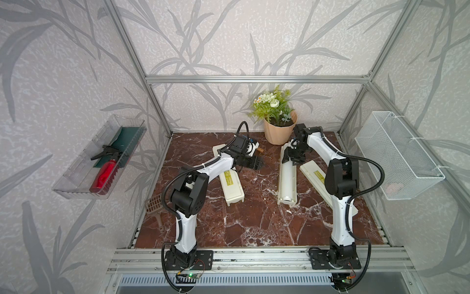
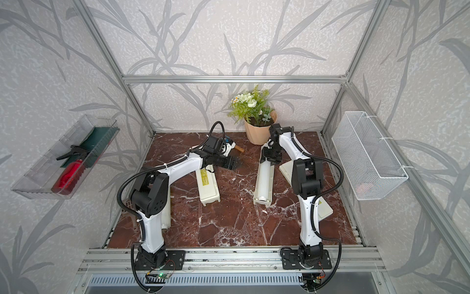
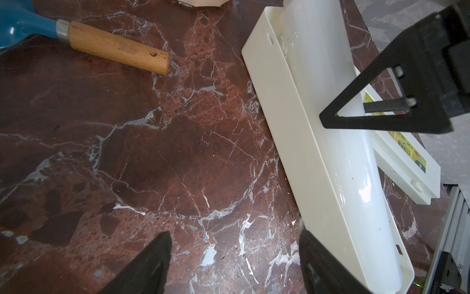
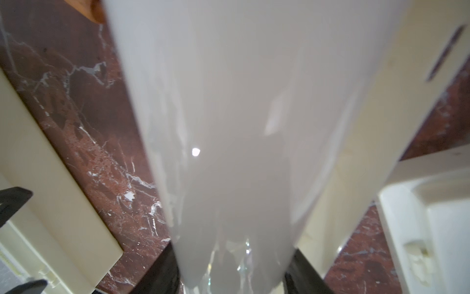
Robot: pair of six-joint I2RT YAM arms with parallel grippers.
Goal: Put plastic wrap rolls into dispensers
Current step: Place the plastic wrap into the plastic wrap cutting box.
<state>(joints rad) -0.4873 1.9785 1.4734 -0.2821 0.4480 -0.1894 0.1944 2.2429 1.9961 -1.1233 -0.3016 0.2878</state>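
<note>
the right gripper [image 4: 232, 269] clasps the plastic wrap roll [image 1: 287, 182] near its far end, the roll lying in the open dispenser [image 3: 284, 122], while the left gripper [image 3: 234, 233] hangs wide and empty over the marble table [image 1: 254, 216].

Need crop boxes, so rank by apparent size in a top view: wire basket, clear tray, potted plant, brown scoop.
1. wire basket and clear tray: they look alike, so no ranking between them
2. potted plant
3. brown scoop
</note>
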